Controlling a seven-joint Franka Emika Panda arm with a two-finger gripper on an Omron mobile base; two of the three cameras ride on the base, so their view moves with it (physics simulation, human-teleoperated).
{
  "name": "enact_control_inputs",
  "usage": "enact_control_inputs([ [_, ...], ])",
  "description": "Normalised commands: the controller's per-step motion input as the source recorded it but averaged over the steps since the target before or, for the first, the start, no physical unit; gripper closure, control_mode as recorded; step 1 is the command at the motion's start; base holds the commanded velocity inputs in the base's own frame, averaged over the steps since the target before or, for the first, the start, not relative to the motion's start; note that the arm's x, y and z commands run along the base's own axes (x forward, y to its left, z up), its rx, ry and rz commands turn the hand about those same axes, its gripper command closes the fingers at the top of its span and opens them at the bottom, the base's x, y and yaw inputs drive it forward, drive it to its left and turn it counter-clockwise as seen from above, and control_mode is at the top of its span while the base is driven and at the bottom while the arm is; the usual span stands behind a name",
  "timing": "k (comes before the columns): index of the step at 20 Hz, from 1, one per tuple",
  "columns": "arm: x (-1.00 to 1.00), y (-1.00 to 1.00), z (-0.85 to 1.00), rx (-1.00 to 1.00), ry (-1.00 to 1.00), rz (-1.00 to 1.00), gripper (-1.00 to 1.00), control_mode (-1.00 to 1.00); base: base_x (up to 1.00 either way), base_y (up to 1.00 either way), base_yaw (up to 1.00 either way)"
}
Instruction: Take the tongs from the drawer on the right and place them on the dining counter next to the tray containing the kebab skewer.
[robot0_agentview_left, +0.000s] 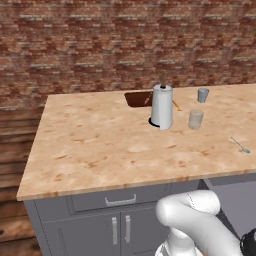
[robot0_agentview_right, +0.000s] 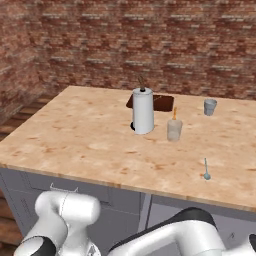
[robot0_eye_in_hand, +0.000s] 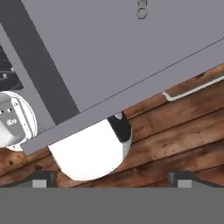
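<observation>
Trouble could start low down: our tool (robot0_eye_in_hand: 112, 181) hangs beneath the worktop (robot0_agentview_left: 100, 145), its tips set wide apart and holding nothing, aimed down at the open grey drawer (robot0_eye_in_hand: 113, 57), with the wooden floor (robot0_eye_in_hand: 183, 131) beyond its front. We judge the reach for the drawer is barely begun, and swinging so close to the grey cabinet could knock a finger against the drawer edge or hook the silver handle (robot0_eye_in_hand: 192, 89). We cannot make out the tongs anywhere, so we cannot say where they lie.

Taking the paper-towel roll (robot0_agentview_left: 162, 106) as landmark, the tray (robot0_agentview_left: 138, 99) sits just behind it, largely hidden. A thin orange stick (robot0_agentview_right: 174, 113), possibly the skewer, shows just right of the roll. A clear glass (robot0_agentview_left: 196, 119) stands beside the roll, a grey cup (robot0_agentview_left: 202, 95) farther off, a spoon (robot0_agentview_left: 240, 145) well toward the near edge.

Both base views give us the worktop layout; the hand view gives the open drawer and floor
</observation>
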Motion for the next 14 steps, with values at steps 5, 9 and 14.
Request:
enact_control_inputs([
  [5,0.00,0.38,0.00,-0.21,-0.30,0.54,-1.00,-1.00,0.00,0.00,0.00],
  [9,0.18,-0.06,0.08,-0.19,-0.29,0.46,-1.00,-1.00,0.00,0.00,0.00],
  [14,0.14,-0.05,0.05,-0.21,-0.31,0.41,-1.00,-1.00,0.00,0.00,0.00],
])
